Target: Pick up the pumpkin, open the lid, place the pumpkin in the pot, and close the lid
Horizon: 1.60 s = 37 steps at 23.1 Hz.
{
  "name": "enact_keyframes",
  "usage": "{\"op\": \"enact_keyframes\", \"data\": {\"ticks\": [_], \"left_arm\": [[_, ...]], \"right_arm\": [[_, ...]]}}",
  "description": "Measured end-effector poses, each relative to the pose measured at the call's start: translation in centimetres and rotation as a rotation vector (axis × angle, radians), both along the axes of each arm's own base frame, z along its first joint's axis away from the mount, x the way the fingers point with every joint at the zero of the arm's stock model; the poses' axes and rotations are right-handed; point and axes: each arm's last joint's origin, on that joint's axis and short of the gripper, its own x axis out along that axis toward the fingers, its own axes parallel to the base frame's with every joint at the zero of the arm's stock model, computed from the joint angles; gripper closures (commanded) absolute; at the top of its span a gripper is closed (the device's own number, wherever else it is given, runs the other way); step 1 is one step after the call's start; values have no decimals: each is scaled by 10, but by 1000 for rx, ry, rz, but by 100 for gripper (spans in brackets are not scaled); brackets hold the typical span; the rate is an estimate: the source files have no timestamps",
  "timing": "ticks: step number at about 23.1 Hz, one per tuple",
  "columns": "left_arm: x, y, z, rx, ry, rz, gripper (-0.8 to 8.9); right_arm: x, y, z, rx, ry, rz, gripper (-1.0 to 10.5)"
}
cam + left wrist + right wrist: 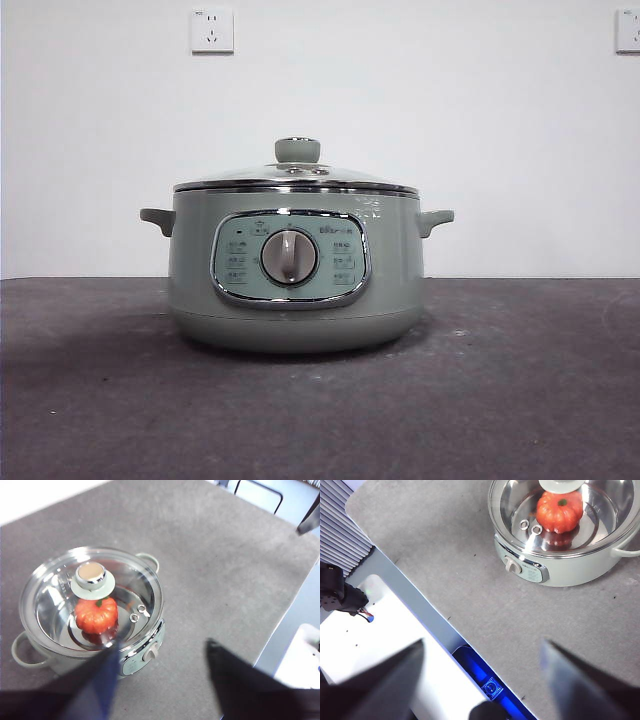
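Left wrist view: the pumpkin (96,615) sits inside the pot (142,655) under the lid (92,600), so the task looks complete. The left gripper (160,680) and right gripper (482,680) hang high above the table, jaws wide, holding nothing.

Bare table (520,380) round lidded pot (200,270).

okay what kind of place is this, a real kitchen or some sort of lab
Probably a lab or test bench, not a kitchen. The pot sits alone on a bare grey table against a plain white wall with sockets. Inside, under the lid, is a toy-like pumpkin, and both grippers hang open above.
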Motion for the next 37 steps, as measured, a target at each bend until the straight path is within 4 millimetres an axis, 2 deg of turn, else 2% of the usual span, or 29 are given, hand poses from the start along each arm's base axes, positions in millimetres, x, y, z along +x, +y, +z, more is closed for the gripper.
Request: {"op": "enact_keyframes", "data": {"ticks": [28, 32, 37], "left_arm": [[-2, 2, 1, 11, -11, 13, 818], [3, 7, 7, 31, -124, 96, 818], [-4, 32, 27, -32, -367, 230, 818]], "right_arm": [[1, 1, 2, 19, -7, -16, 947], [1, 1, 2, 19, -7, -16, 947], [1, 1, 2, 19, -7, -16, 947]]}}
